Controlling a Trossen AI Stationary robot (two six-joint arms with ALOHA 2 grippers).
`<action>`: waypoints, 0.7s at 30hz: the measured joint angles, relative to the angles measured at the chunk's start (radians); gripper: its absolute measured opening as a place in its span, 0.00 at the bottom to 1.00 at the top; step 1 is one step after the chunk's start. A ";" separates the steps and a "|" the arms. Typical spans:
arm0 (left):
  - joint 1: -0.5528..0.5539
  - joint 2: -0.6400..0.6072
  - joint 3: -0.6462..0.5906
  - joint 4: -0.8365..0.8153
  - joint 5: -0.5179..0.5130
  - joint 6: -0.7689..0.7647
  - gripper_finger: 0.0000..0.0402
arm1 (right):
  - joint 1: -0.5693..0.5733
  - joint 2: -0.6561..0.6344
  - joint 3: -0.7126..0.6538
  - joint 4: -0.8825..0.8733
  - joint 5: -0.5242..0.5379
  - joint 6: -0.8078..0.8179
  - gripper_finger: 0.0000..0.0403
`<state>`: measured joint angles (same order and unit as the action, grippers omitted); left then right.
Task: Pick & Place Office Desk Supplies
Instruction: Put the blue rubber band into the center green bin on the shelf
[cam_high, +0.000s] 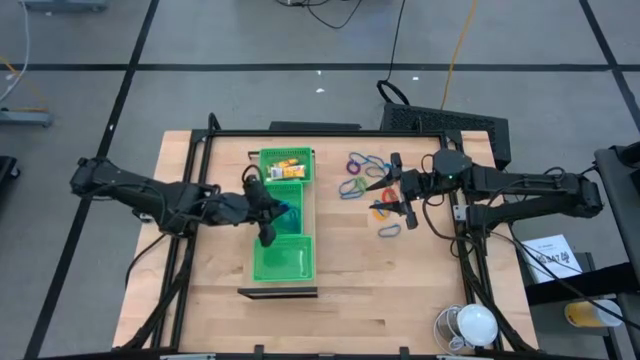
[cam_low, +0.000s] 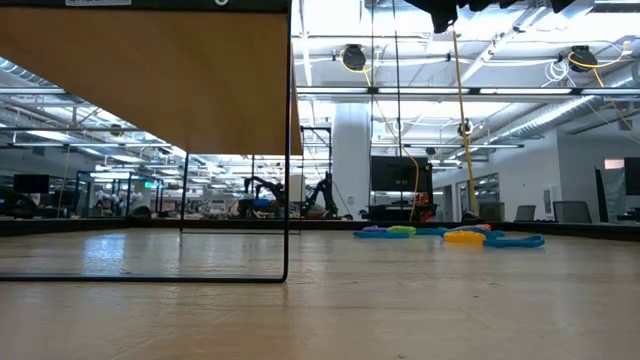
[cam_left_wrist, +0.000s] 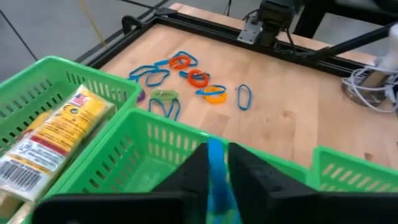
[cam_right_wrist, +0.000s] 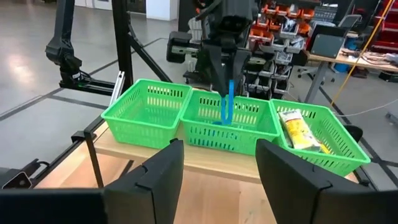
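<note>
Over the middle box of the long green tray (cam_high: 283, 215), the left gripper (cam_right_wrist: 225, 73) hangs with a blue loop (cam_right_wrist: 226, 102) between its fingers. The loop dangles down into that box. From its own wrist camera the fingers (cam_left_wrist: 189, 174) press close on both sides of the blue band, so they are closed on it and have not let go yet.

One end box holds yellow packets (cam_left_wrist: 53, 140). The box at the other end looks bare. So I judge the job is only partly done: the packets are put away, and this loop is about to drop in.

Farther across the worktop (cam_high: 400, 290), many loops (cam_high: 365, 175) lie in a loose bunch, in blue, orange, green and purple. They are well apart from the tray, so a lot is left to carry.

The right gripper (cam_high: 392, 192) hovers high above that bunch. Its fingers (cam_right_wrist: 163, 171) are spread open with nothing between them.

From above I can see both arms and the whole bunch. The wrist cameras show the blue loop being held. The camera down at worktop level shows the loops (cam_low: 450, 236) lying flat and far off, and part of the right gripper's fingers at the top edge.
</note>
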<state>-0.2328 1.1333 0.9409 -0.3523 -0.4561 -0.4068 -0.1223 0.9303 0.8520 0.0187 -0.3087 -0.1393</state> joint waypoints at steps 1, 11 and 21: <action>0.004 0.001 0.000 0.000 0.000 0.000 0.22 | 0.000 0.000 0.000 -0.005 0.000 0.004 0.48; 0.010 -0.059 0.000 0.015 -0.043 0.057 0.62 | 0.000 0.000 0.000 -0.119 0.147 0.019 0.48; 0.016 -0.222 -0.152 0.123 -0.174 0.072 0.69 | 0.002 -0.008 -0.084 -0.373 0.236 0.088 0.47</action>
<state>-0.2167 0.9118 0.7892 -0.2288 -0.6300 -0.3345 -0.1198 0.9226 0.7683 -0.3542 -0.0731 -0.0512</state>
